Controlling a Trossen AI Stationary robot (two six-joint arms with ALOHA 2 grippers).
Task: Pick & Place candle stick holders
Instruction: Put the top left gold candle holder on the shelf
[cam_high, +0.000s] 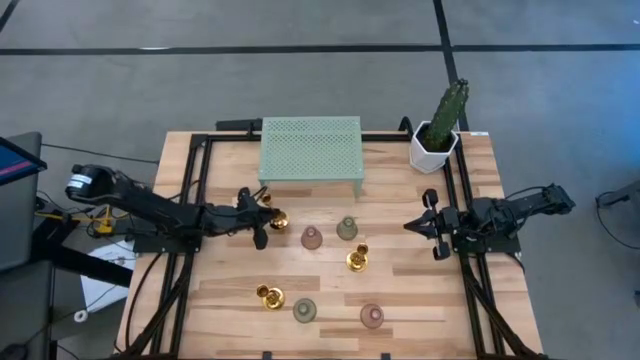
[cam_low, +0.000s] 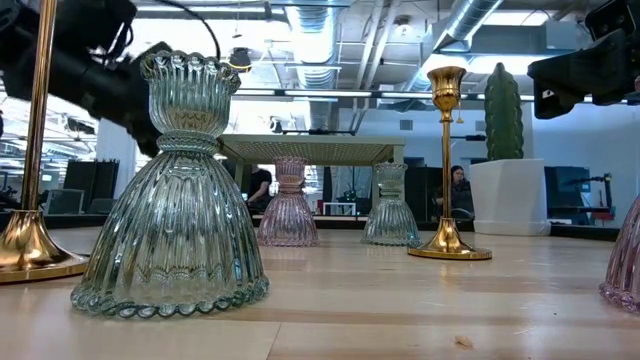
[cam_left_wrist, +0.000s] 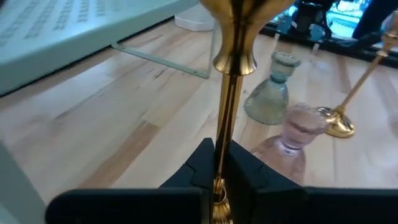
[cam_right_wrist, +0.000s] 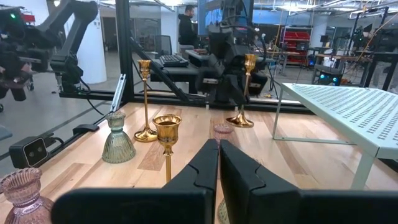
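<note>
My left gripper reaches in from the table's left and is shut on a gold candle stick holder, just in front of the mint stand. Six other holders stand on their bases. A pink one, a green one and a gold one are mid-table. A gold one, a green one and a pink one are nearer the front edge. My right gripper waits shut at the right side, holding nothing. My left gripper pinches the gold holder's thin stem, around its middle, below the cup, between its two fingers. The fingers come roughly level from the table's left and lie across the stem. The holder stands about upright; I cannot tell whether its base is clear of the table.
The mint perforated stand sits at the far middle, and a cactus in a white pot at the far right. Black frame rails run along both table sides. Bare wood lies between the stand and the holders.
</note>
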